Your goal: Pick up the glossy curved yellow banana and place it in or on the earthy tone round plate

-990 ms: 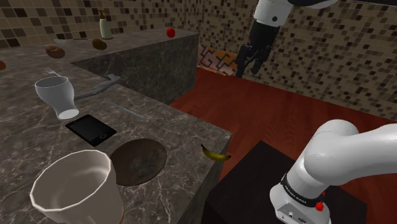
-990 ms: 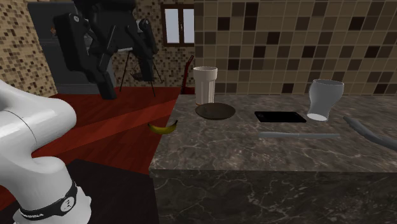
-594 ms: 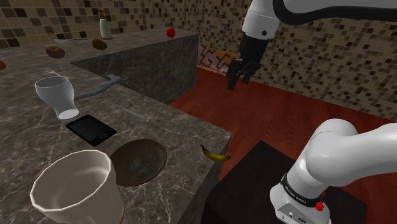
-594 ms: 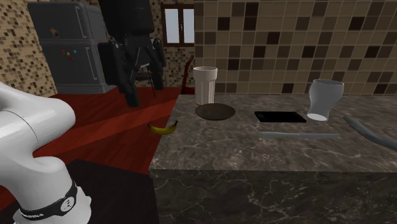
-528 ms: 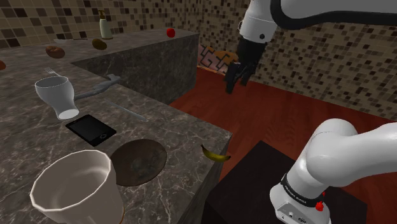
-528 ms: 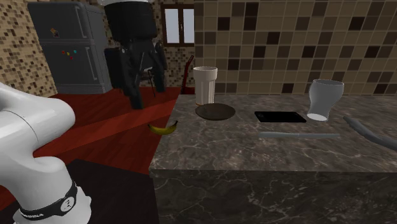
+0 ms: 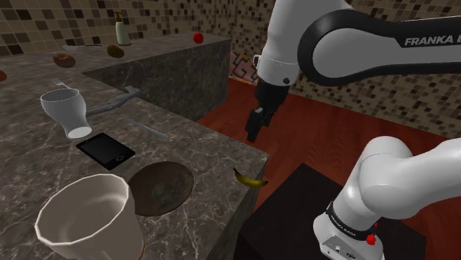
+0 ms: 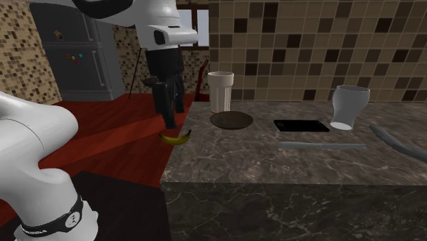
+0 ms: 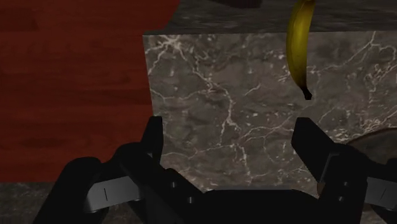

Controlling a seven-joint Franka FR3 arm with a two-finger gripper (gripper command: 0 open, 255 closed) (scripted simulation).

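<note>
Currently, my gripper (image 9: 229,127) hangs empty, fingers (image 9: 154,137) apart, near the tabletop (image 7: 207,144) corner. The banana (image 9: 299,38) lies at the tabletop edge, clear of my gripper, near the plate (image 7: 161,187).

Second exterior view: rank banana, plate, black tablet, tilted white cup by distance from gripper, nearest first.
1. Banana, just under the gripper, at the counter's edge.
2. Plate, to the right.
3. Black tablet, further right.
4. Tilted white cup, far right.

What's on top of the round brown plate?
Nothing; the plate is bare. The white cup covers part of its rim in the shoulder view. The banana lies apart at the counter edge.
</note>
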